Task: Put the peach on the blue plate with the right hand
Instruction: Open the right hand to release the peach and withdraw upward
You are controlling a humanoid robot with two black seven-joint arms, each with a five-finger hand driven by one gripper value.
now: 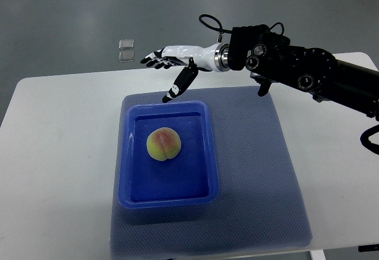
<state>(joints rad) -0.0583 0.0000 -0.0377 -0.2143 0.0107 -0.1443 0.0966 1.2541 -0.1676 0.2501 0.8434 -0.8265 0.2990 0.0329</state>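
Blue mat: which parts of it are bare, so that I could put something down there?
The blue mat is bare right of the blue plate, up to its right edge, and in a strip in front of the plate. The white table left of the mat is bare too. The plate holds the peach; the right robot hand hovers over its far edge.

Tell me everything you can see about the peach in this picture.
The peach is round, pale yellow-green with a pink-red blush on its upper side, and its skin looks matte. It appears whole and undamaged. It lies inside the blue plate, a rectangular tray with raised walls, a little left of and above the middle of the floor, away from the walls. Only the plate touches it. The right hand hovers open beyond the plate's far edge, well clear of it.
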